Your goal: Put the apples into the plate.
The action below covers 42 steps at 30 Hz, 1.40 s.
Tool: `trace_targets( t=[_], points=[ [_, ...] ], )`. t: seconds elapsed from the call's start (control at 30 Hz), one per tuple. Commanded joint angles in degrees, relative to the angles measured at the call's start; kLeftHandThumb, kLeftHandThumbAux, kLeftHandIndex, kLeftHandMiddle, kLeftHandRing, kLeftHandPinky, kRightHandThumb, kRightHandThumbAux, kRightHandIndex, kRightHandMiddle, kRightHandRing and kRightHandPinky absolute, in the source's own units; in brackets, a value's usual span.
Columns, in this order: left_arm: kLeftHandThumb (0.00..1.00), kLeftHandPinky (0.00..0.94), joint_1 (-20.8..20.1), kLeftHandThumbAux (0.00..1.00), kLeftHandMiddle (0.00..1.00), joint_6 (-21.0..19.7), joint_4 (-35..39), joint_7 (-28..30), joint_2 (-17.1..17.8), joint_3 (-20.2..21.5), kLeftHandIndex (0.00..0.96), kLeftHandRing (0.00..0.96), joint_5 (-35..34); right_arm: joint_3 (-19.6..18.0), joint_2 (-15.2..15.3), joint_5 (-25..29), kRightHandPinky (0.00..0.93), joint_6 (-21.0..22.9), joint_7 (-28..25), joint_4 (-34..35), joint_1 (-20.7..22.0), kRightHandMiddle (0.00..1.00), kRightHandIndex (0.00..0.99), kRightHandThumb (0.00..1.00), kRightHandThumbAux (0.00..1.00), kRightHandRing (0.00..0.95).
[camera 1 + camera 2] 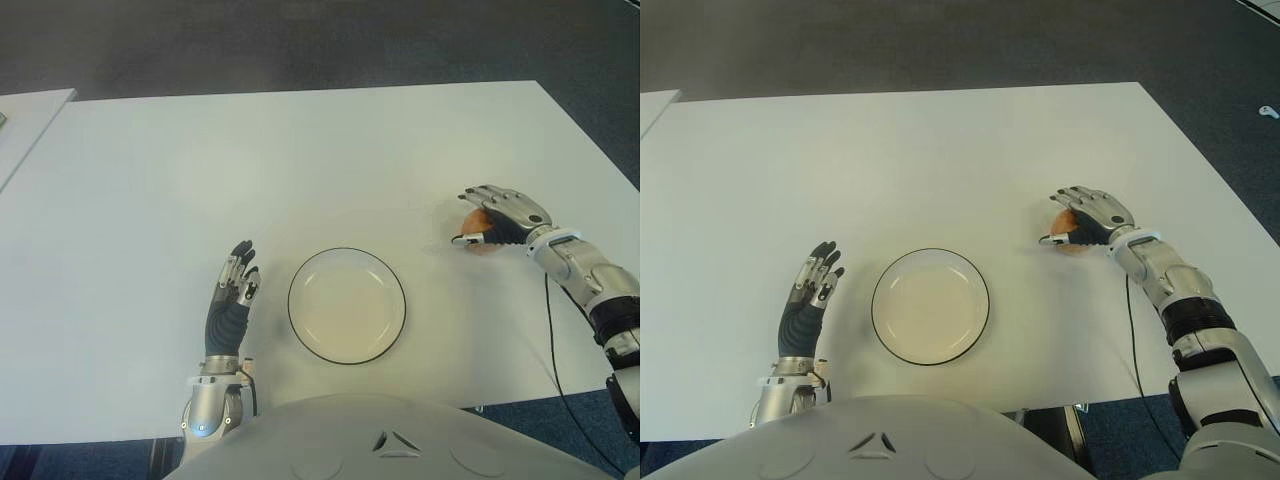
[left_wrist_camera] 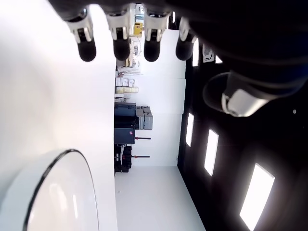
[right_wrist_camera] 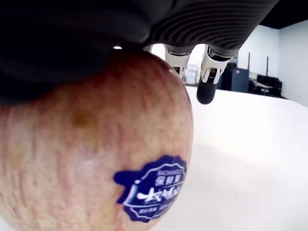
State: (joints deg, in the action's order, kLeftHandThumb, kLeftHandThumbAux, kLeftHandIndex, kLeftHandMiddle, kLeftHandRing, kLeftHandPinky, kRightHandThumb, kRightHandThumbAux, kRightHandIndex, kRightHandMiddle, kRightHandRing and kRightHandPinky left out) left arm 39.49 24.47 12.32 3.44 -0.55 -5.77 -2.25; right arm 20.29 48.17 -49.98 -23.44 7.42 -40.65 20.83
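Covering the apple with extended fingers, the right hand sits well right of the plate, which holds nothing; no apple is delivered yet. The left hand shows just left of the plate, fingers spread and empty. Whether the apple is lifted off the surface is hidden; other apples aren't visible.
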Motion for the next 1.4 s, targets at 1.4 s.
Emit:
trace_targets(
  t=[1.4],
  points=[
    [0.002, 0.0, 0.6, 0.39, 0.0, 5.6, -2.4, -0.2, 0.2, -0.2, 0.0, 0.0, 2.6, 9.7, -6.7, 0.7, 0.101, -1.0, 13.1, -25.6, 6.0, 0.03, 0.02, 0.303, 0.231, 0.02]
  ],
)
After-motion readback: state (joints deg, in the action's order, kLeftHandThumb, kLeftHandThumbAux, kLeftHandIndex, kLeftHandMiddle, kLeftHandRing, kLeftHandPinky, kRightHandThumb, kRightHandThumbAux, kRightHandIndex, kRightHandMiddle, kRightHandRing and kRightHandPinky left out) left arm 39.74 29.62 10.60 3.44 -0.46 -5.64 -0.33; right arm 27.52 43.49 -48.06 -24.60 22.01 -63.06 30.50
